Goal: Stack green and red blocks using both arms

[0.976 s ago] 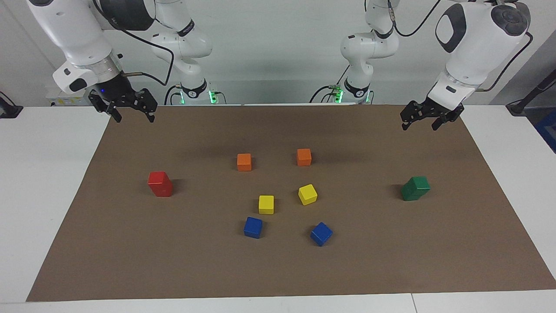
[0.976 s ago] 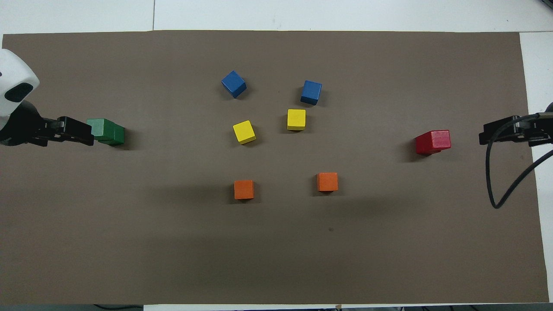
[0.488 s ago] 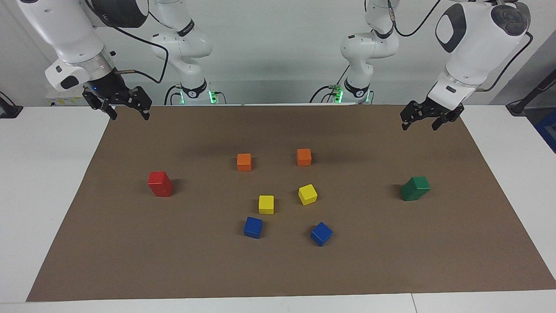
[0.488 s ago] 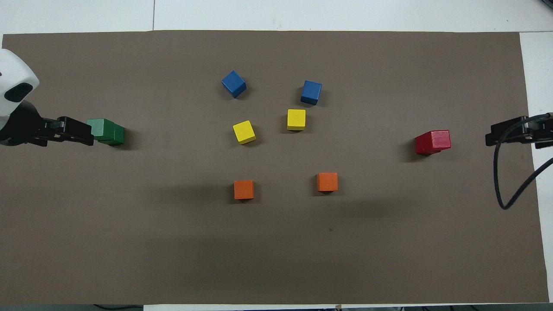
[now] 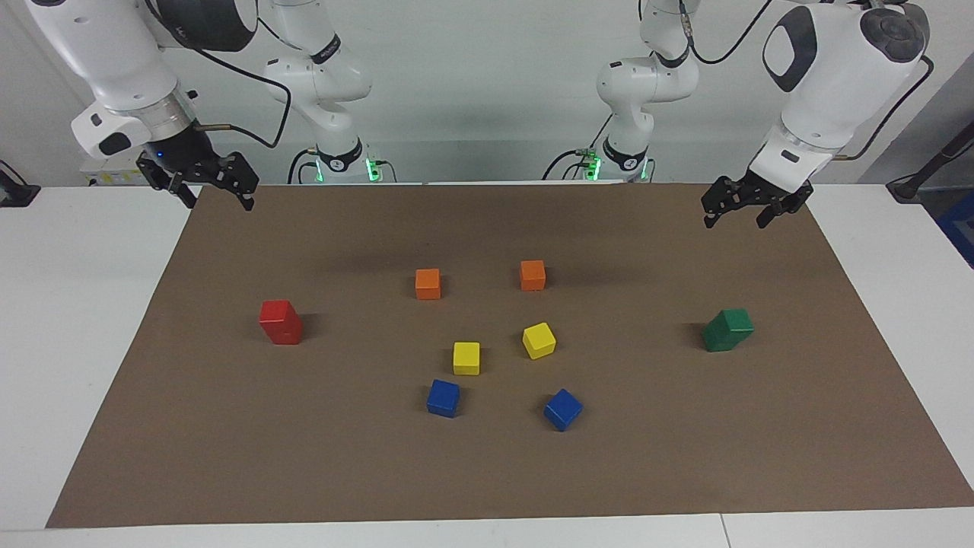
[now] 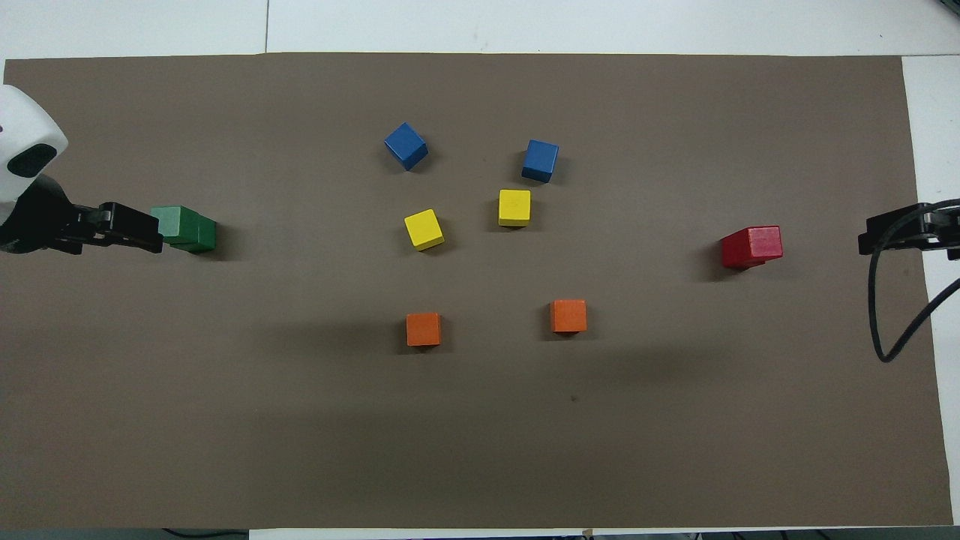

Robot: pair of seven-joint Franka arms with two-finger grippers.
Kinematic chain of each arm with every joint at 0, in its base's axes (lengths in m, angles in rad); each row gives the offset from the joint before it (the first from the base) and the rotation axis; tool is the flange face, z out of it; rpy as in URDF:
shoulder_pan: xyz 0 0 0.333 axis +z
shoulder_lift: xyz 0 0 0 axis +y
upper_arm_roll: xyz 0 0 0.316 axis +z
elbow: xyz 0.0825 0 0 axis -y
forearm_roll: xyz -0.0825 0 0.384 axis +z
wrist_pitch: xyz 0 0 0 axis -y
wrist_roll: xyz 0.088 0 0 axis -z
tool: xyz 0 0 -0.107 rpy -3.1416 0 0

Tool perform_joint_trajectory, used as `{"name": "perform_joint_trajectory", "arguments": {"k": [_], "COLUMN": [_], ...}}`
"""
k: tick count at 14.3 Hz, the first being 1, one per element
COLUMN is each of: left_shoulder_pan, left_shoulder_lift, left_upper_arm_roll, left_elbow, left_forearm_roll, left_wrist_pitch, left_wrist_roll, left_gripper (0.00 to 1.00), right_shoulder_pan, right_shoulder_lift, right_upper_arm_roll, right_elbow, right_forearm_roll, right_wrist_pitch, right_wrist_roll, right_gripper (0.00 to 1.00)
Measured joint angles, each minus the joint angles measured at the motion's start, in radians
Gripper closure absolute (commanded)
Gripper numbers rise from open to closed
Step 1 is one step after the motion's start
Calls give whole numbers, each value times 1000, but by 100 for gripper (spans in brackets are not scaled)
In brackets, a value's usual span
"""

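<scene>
Brown mat (image 5: 685,457) covers the table. The left gripper (image 5: 736,215) hangs empty, fingers spread, above the mat's edge by the robots; the right gripper (image 5: 212,195) likewise at its own end. Green stack (image 5: 727,329) stands toward the left arm's end, red stack (image 5: 280,322) toward the right arm's, both two-high.

Left gripper (image 5: 734,213): raised at upper right of the facing view, jaws apart, empty.
Right gripper (image 5: 209,194): raised at upper left, jaws apart, empty.
</scene>
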Motion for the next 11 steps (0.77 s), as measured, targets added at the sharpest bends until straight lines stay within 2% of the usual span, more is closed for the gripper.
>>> {"name": "perform_joint_trajectory", "arguments": {"k": [11], "left_shoulder_pan": [0], "left_shoulder_lift": [0], "left_upper_arm_roll": [0], "left_elbow": [0], "left_forearm_roll": [0], "left_wrist_pitch": [0], "left_wrist_roll": [0], "left_gripper": [0], "right_shoulder_pan": [-18], "right_shoulder_lift": [0], "right_upper_arm_roll": [-2], "right_elbow": [0], "right_forearm_roll": [-3], "right_wrist_pitch": [0], "right_wrist_roll": [0], "right_gripper": [0]}}
